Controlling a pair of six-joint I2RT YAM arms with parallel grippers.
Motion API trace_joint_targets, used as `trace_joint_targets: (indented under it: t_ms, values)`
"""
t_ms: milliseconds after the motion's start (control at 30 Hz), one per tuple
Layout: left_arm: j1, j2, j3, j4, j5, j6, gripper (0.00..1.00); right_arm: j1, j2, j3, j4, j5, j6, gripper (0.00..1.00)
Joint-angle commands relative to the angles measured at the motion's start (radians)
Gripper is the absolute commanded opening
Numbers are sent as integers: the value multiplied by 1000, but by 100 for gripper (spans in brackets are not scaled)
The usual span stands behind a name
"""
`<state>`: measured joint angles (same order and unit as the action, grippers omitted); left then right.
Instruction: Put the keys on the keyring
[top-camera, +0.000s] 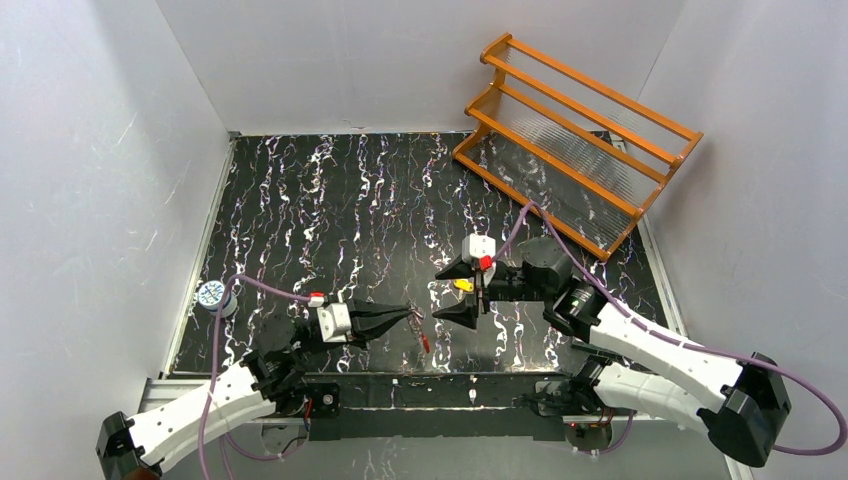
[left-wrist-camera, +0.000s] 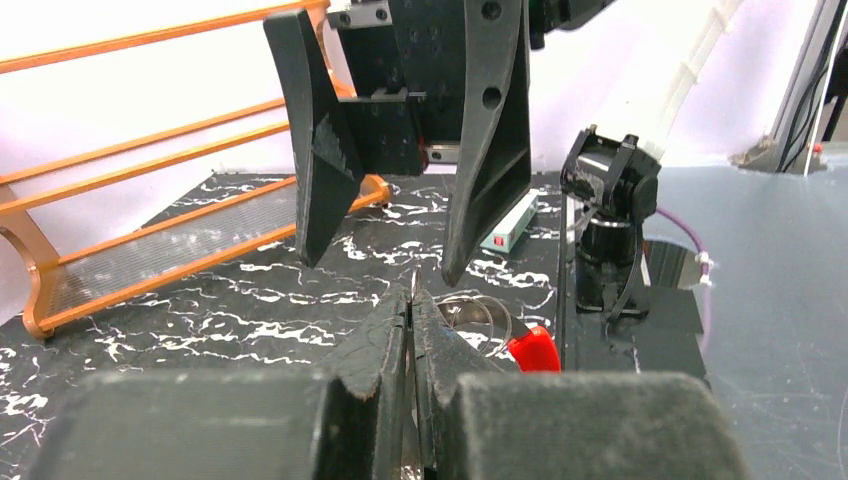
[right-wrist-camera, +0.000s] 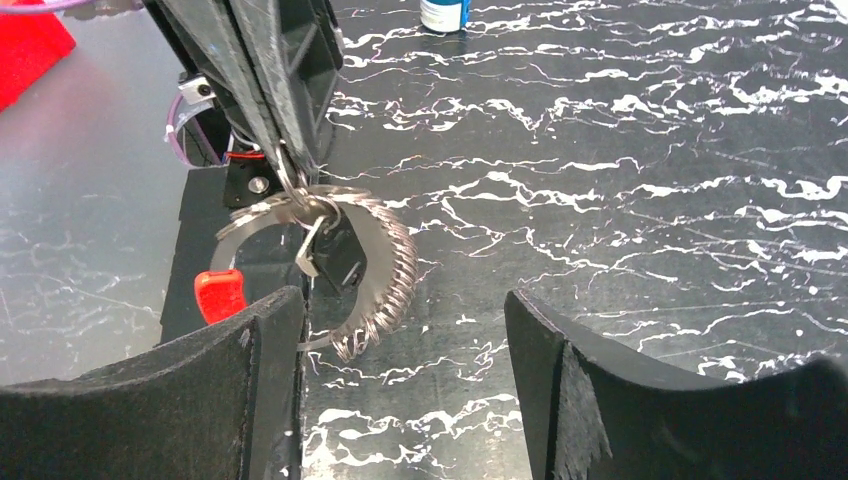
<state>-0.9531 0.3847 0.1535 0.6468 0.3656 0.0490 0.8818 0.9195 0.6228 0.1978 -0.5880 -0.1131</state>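
My left gripper (top-camera: 408, 318) is shut on the keyring (right-wrist-camera: 372, 262), a thin silvery loop with a coiled stretch and a red section (right-wrist-camera: 220, 295). In the left wrist view the fingertips (left-wrist-camera: 411, 300) pinch a thin metal edge, while the loop (left-wrist-camera: 480, 310) and the red section (left-wrist-camera: 533, 350) hang to their right. A small silvery key with a dark part (right-wrist-camera: 325, 250) dangles from the loop just below those fingertips. No brass key shows. My right gripper (top-camera: 458, 290) stands open facing the left one, its fingers (right-wrist-camera: 250, 390) apart, with the loop just beyond them and nothing between them.
An orange slatted rack (top-camera: 575, 140) stands at the back right. A small blue-and-white bottle (top-camera: 211, 295) sits by the left wall. White walls close the table in on three sides, and a black bar (top-camera: 440, 385) runs along the near edge.
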Motion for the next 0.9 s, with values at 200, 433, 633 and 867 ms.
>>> trace_joint_targets:
  t_ms: [200,433,633,867]
  values:
    - [-3,0,-11,87,-204,-302,0,-16,47,1,57,72,224,81]
    - [-3,10,-9,85,-311,-439,0,-21,85,29,1,132,258,81]
    - [-3,12,4,63,-401,-506,0,-35,113,44,-55,223,310,85]
    - [-3,49,64,-104,-470,-572,0,-86,119,-2,-79,362,447,77]
